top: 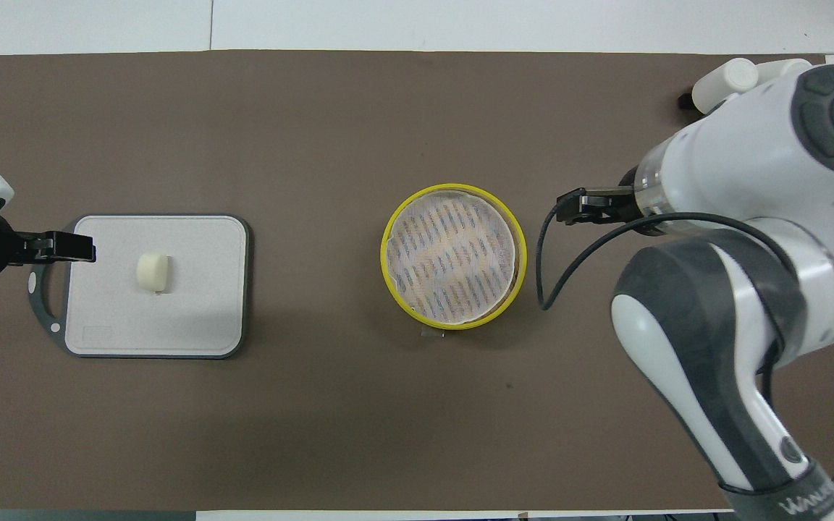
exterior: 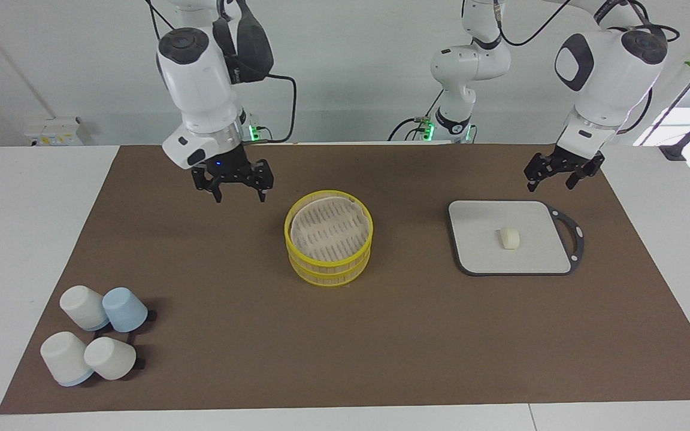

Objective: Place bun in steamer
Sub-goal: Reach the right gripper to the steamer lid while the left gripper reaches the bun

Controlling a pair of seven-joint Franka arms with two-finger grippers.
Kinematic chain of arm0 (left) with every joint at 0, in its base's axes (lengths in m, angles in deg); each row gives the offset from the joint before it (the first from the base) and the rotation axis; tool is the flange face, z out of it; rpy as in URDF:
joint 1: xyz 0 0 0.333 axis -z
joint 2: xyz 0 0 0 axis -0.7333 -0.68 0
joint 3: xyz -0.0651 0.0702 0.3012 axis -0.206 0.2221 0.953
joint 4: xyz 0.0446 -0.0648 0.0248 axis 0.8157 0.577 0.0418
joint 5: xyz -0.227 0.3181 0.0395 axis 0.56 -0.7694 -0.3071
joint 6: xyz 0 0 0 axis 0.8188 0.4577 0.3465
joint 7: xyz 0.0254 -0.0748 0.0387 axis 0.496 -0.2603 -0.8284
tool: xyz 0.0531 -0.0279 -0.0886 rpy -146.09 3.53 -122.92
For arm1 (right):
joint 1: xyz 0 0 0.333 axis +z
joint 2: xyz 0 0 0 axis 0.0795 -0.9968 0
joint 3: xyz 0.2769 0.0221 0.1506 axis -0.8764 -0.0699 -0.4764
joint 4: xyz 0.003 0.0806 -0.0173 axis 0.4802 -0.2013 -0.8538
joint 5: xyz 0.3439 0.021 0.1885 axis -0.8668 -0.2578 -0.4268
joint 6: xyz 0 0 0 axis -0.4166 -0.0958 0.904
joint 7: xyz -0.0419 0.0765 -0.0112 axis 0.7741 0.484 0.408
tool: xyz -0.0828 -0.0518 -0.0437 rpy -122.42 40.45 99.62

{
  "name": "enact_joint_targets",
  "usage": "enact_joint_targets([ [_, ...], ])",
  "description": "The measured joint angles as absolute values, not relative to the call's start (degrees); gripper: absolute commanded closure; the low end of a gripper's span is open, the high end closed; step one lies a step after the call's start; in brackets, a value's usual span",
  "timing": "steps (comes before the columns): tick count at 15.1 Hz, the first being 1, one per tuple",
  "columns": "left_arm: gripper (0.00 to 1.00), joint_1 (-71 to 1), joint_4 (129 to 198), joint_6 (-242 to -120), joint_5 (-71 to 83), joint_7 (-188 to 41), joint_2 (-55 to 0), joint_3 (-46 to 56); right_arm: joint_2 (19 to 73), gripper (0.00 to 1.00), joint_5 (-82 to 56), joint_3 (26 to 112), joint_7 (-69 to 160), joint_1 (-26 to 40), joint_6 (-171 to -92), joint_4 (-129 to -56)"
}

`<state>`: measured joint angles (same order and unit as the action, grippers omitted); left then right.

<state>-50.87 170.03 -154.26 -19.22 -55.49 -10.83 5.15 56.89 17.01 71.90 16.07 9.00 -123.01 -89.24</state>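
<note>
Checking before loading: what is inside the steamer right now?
The steamer's top tier shows only its pale slatted floor; no bun, which lies on the grey board. The lower tier is covered by the top one.

**Two white arms with black grippers**

Both arms have glossy white rounded shells with dark grey to black joint panels and round dark end caps. A clear ring joins each wrist to its black gripper. The right arm [exterior: 201, 78] shows a black cable looping from its 3 o'clock side; grey lettering marks its dark link. The left arm [exterior: 611, 66] carries black cables near its top. Green lights glow at the bases.
</note>
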Motion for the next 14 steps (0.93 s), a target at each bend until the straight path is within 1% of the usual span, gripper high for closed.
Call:
enact_joint_targets([
  [3, 0.00, -51.03, 174.08, -158.16, -19.22, -55.00, -11.14, 5.10, 53.72, 0.00, 16.98, 71.84, 7.14, 15.00, -128.96, -89.79],
  [4, 0.00, -51.03, 174.83, -158.84, -19.22, -54.98, -11.42, 4.99, 52.40, 0.00, 17.06, 71.84, 4.65, 17.28, -129.37, -89.10],
  [5, 0.00, -51.02, 175.50, -159.36, -19.22, -54.97, -11.74, 4.84, 50.71, 0.00, 17.41, 71.87, 2.17, 19.40, -128.58, -87.39],
  [7, 0.00, -50.98, 176.93, -160.56, -19.22, -54.94, -12.21, 4.59, 46.39, 0.00, 19.98, 71.92, -1.50, 22.99, -124.32, -80.82],
  [9, 0.00, -50.91, 178.45, -161.73, -19.22, -54.82, -12.38, 4.48, 41.66, 0.00, 22.14, 72.10, -6.24, 26.36, -121.84, -74.57],
  [12, 0.00, -50.88, 180.84, -164.12, -19.22, -54.34, -12.52, 4.47, 34.15, 0.00, 24.53, 72.25, -13.59, 30.61, -123.57, -69.09],
  [14, 0.00, -50.88, 182.63, -167.76, -19.22, -54.06, -13.23, 4.46, 31.74, 0.00, 24.70, 72.40, -14.30, 30.77, -126.19, -68.49],
])
